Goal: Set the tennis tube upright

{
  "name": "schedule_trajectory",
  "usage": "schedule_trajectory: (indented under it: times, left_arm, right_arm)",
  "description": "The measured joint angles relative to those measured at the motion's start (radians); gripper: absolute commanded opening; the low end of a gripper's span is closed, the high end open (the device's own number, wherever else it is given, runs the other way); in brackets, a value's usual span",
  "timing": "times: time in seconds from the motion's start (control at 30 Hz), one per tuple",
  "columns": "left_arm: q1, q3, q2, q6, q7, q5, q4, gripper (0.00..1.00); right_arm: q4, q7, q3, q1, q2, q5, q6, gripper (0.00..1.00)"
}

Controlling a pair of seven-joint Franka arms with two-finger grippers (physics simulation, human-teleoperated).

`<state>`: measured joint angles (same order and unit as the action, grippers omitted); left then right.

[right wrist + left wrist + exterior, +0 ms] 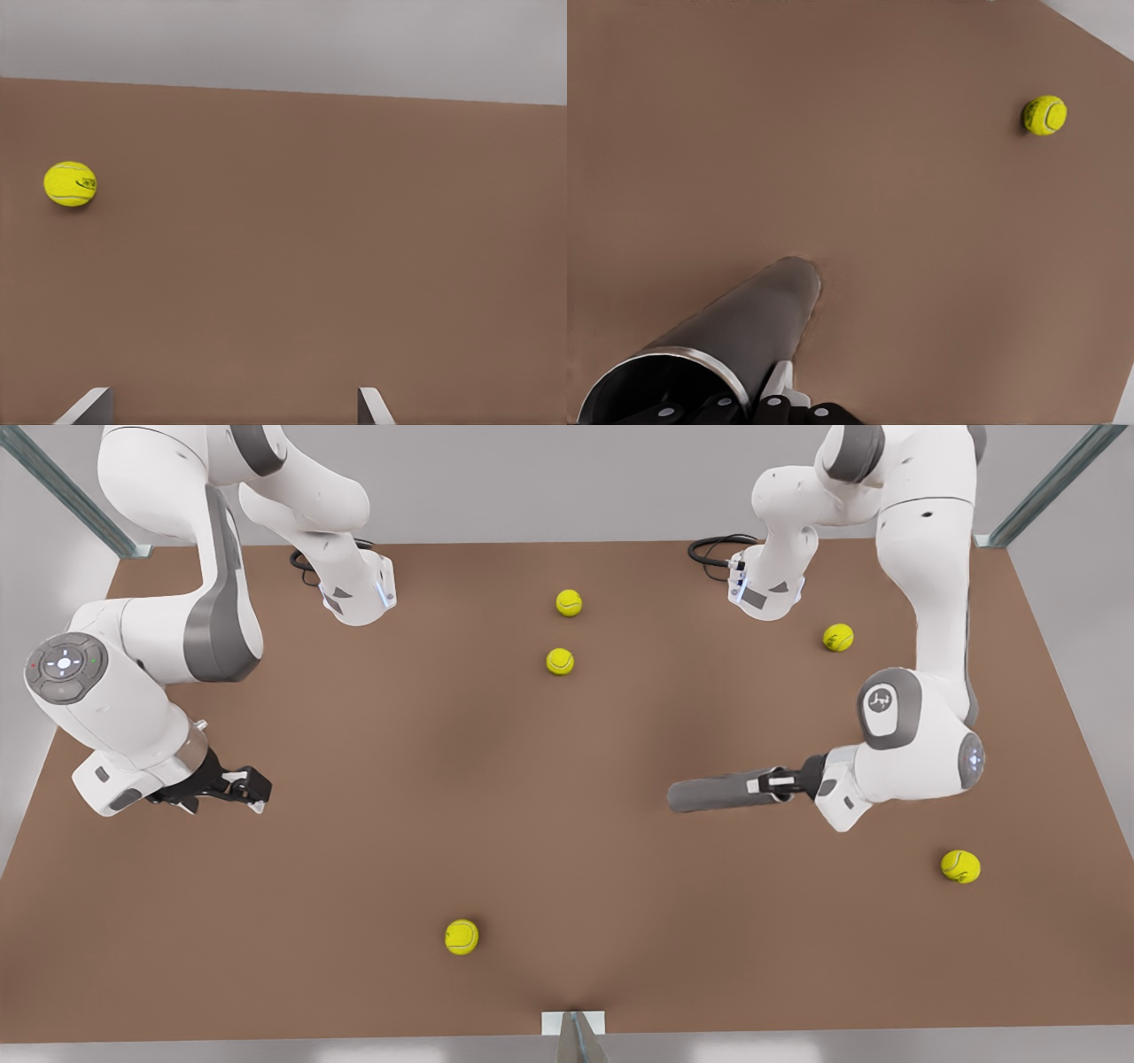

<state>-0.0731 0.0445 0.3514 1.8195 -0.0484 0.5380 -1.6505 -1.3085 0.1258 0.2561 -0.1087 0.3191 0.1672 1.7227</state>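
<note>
Clamped on the rim of the lying tennis tube, the left gripper can tip it upright, while the right gripper waits, fingers spread, empty.

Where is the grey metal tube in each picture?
Front view: the grey metallic tennis tube lies level at the front view's right, its end held by the left gripper.
Left wrist view: tennis tube close up, open rim nearest.
Right wrist view: brown table, one yellow-green ball; right gripper waits open.
Shared landmark: the brown table.
</note>
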Motion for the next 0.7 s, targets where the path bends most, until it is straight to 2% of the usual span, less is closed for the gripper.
schedule_trajectory:
  times: [0.13, 0.37, 0.7]
  left_arm:
    - [-0.007, 0.000, -0.054, -0.008, -0.113, -0.164, 0.000, 0.21]
    - [-0.023, 0.002, -0.064, 0.027, -0.285, -0.413, 0.000, 0.21]
    - [-0.024, 0.003, 0.003, 0.072, -0.332, -0.520, 0.000, 0.21]
  right_arm:
    - [0.000, 0.000, 0.000, -0.002, 0.000, 0.000, 0.000, 1.00]
    - [0.000, 0.000, 0.000, -0.002, 0.000, 0.000, 0.000, 1.00]
    - [0.000, 0.000, 0.000, 0.002, 0.008, 0.000, 0.000, 1.00]
